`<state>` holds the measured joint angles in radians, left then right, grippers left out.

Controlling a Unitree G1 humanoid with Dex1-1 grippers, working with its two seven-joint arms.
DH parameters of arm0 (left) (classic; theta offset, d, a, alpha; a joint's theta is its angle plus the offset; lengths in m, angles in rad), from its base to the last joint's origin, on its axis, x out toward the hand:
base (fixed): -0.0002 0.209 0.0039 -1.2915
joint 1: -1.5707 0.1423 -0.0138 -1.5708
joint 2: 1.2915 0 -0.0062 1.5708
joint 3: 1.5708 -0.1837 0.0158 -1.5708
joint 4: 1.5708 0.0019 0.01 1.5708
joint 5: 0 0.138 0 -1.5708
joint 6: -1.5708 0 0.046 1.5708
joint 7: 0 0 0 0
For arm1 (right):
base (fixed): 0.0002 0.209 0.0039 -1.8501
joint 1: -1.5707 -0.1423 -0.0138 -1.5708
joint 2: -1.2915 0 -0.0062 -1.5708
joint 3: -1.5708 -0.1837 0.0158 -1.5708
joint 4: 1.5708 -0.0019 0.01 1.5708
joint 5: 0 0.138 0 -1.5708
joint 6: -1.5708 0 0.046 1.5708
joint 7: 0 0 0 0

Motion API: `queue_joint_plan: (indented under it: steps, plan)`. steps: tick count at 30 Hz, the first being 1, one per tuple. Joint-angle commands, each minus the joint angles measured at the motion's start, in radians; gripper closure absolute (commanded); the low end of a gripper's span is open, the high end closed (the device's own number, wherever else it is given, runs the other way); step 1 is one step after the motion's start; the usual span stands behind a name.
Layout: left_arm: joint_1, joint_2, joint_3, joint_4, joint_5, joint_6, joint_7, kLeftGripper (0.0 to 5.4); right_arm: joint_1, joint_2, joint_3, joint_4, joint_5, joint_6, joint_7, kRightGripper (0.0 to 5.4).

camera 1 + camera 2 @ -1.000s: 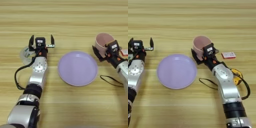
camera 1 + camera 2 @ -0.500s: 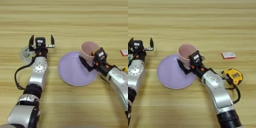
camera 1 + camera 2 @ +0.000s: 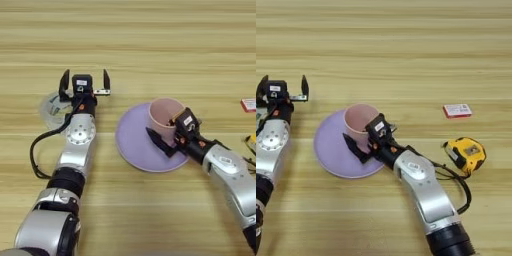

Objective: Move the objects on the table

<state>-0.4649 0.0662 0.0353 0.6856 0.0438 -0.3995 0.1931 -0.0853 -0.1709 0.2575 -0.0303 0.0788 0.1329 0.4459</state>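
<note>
Right hand [image 3: 358, 142] grips pink cup [image 3: 360, 121] — on lilac plate [image 3: 331, 147].

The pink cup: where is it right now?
The pink cup sits over the right part of the lilac plate, near the table's middle, held in the right claw. The left claw is parked open to its left.

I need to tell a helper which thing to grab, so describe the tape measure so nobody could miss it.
Start at the lilac plate where the right gripper holds the pink cup. Look right past that arm, below the small red card. The tape measure is the blocky yellow-and-black item there.
</note>
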Motion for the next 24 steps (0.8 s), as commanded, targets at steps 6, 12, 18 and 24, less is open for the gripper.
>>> queue_joint_plan:
  steps: [6,12,18,24]
  plan:
    - [-0.006,-0.006,-0.002,-0.010,0.019,0.016,0.006,0.00,-0.016,0.006,0.015,0.093,-0.026,-0.041,0.008,1.09]
    - [-0.006,-0.007,-0.002,-0.013,0.019,0.017,0.006,0.00,-0.019,0.009,0.014,0.121,-0.032,-0.061,0.006,1.09]
    - [-0.005,-0.007,-0.002,-0.015,0.019,0.018,0.006,0.00,-0.015,0.010,0.021,0.133,-0.037,-0.072,0.005,1.09]
    - [-0.005,-0.007,-0.002,-0.014,0.019,0.018,0.006,0.00,-0.011,0.008,0.024,0.124,-0.036,-0.066,0.004,0.38]
